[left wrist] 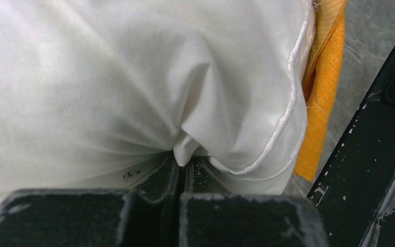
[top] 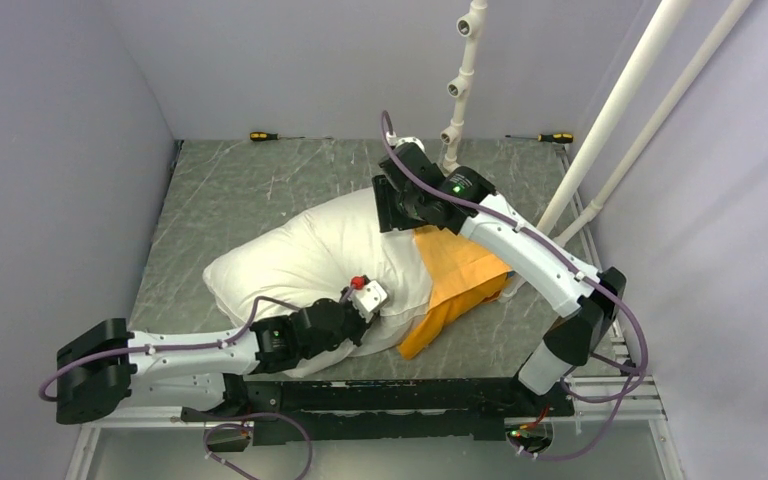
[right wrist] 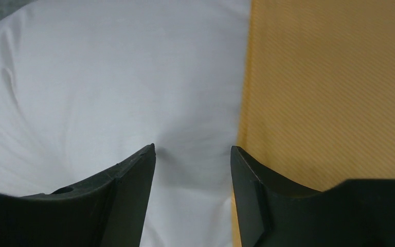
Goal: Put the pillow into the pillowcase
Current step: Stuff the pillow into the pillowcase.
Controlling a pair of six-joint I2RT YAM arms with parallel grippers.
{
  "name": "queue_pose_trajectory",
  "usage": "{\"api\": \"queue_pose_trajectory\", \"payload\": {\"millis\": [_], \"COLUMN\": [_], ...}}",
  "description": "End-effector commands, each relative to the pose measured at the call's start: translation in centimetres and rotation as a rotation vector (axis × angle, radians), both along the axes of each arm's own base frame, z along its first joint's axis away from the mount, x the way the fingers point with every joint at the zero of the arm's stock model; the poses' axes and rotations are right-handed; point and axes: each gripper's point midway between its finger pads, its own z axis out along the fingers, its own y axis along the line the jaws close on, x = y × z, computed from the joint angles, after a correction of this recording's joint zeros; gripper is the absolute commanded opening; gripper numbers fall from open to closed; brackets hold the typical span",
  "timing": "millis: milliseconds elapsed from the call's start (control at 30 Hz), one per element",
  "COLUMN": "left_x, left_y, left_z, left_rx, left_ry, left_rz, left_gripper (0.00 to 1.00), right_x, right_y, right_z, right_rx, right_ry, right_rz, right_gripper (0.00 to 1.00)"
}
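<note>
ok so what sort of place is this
Probably a robot lab test cell, not a home: two arms bolted to a grey table, plain walls close around it, and screwdrivers lying at the table's far edge.

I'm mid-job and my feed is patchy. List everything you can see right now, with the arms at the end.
table: one, grey marbled, under everything.
pillow: one, white, middle of the table, lying flat.
pillowcase: one, orange-yellow, at the pillow's right end, draping toward the near edge.
screwdrivers: two, yellow-and-black handles, far edge of the table, one to the left, the other to the right.
pipes: three, white, far right; two slanted, one jointed and upright.
left gripper: one, black, shut on a pinch of pillow fabric at the near side.
right gripper: one, black, jaws apart, over the line where pillow meets pillowcase.
</note>
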Motion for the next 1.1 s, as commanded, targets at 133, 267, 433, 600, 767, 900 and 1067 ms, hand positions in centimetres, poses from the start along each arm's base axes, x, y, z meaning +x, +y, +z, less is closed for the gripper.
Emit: {"api": "queue_pose_trajectory", "payload": {"millis": [133,267,433,600,767,900,1067], "left_x": [-2.7,-2.9,-2.9,-2.8,-2.3,-1.9,-0.2], "left_y": [-1.1,-1.4,-1.5,-1.3,-0.9,-1.2,-1.8], "left_z": [-3.9,-3.9,-3.7,-3.1,-2.1,-1.1,1.4], "left_rx": [0.095,0.098,0.098,0.087,0.063,0.064,0.049], "left_ry": [0.08,0.073,0.063,0.057,0.037,0.01,-0.054], "left_rz": [-0.094,-0.095,-0.097,-0.077,-0.049,-0.04,0.019], "left_gripper": [0.0,0.0,0.0,0.0,0.0,0.0,0.0], "right_x": [1.1,1.2,1.4,1.0,-1.1,-4.8,-9.4], "right_y": [-4.6,-5.4,-5.7,-5.1,-1.3,3.0,8.3], "right_z": [1.7,0.9,-1.5,-0.6,4.6,10.0,14.0], "right_rx": [-0.148,-0.189,-0.253,-0.205,0.089,0.415,0.755], "right_ry": [-0.137,-0.149,-0.118,-0.121,-0.173,-0.188,-0.075], "right_rz": [-0.117,-0.133,-0.142,-0.122,0.051,0.283,0.559], "right_gripper": [0.55,0.54,0.25,0.0,0.0,0.0,0.0]}}
